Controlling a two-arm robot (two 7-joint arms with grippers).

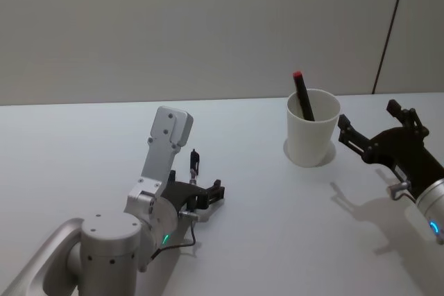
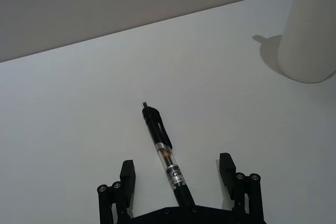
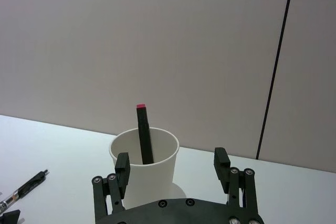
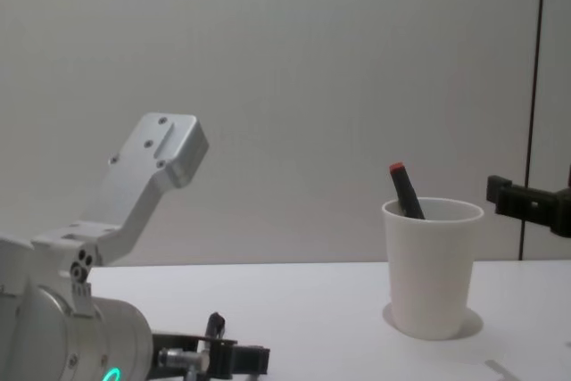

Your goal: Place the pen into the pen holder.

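Observation:
The pen, black with a clear barrel, lies flat on the white table. My left gripper is open around its rear half, with both fingers apart from it. In the head view the pen pokes out beyond the left gripper. The pen holder is a white paper cup standing upright at the back right, with a black red-tipped marker leaning inside it. My right gripper is open just right of the cup, holding nothing, and is also seen from the head as the right gripper.
A plain wall stands behind the table's far edge. Bare tabletop stretches between the pen and the cup. The left arm's silver links rise at the near left.

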